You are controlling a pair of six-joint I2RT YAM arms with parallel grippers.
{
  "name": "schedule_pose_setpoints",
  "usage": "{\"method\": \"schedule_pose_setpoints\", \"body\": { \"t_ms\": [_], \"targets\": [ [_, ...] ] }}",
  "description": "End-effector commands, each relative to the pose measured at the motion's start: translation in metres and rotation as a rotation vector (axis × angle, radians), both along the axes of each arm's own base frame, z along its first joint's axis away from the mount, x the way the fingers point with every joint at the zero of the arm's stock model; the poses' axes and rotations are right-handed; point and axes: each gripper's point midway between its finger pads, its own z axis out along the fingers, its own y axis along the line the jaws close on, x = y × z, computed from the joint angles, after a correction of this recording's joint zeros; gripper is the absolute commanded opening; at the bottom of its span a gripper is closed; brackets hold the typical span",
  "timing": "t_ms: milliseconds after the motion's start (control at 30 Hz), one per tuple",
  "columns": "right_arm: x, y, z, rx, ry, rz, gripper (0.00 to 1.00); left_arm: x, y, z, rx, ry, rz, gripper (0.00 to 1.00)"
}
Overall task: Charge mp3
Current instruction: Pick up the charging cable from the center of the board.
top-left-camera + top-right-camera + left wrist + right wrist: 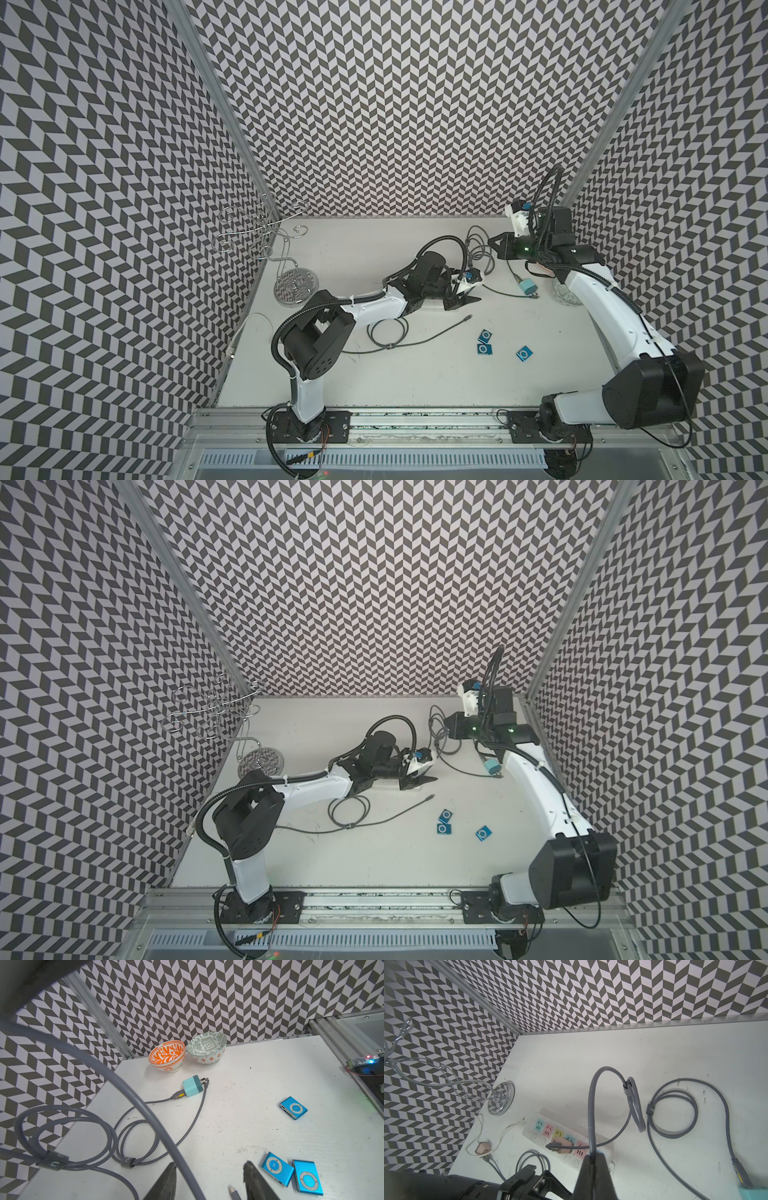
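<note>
Three blue mp3 players lie on the white table: two side by side [485, 335] [483, 349] and a third [525, 353] to their right; the left wrist view shows them too [293, 1110]. My left gripper [209, 1167] is open well above the table, with a loose grey plug tip [234, 1191] lying on the table below. A raised grey cable [145, 1109] crosses close by one finger. My right gripper [592, 1154] is shut on that grey cable [590, 1105], lifted at the back right [493, 240]. The cable runs from a pink charger [562, 1145] plugged into the power strip [577, 1162].
A teal charger [653, 286] with its own coiled grey cable lies at the right. An orange bowl [167, 1057] and a green bowl [206, 1047] stand by the right wall. A glass stand [293, 286] is at the back left, and a second pink charger [482, 1148] lies near it.
</note>
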Motion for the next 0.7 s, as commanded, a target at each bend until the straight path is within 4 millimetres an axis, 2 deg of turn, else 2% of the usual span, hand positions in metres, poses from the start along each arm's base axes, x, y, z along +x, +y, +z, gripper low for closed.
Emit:
{"method": "schedule_pose_setpoints", "body": {
  "t_ms": [0,100,300,600,667],
  "targets": [
    [0.003,0.005,0.032,0.003,-0.127,0.009,0.00,0.001,-0.006,0.024,-0.026,-0.022,-0.010,0.48],
    [0.002,0.006,0.033,-0.005,-0.139,0.006,0.00,0.003,-0.009,0.022,-0.007,-0.007,-0.012,0.43],
    [0.002,0.009,0.029,-0.024,-0.143,0.004,0.00,0.001,-0.010,0.026,-0.021,0.006,-0.015,0.40],
    [0.000,0.018,0.039,0.010,-0.189,0.041,0.00,0.004,-0.010,0.021,-0.009,0.028,0.001,0.07],
    [-0.001,0.020,0.040,0.025,-0.197,0.047,0.03,0.005,-0.009,0.024,-0.016,0.036,0.007,0.01]
  ]
}}
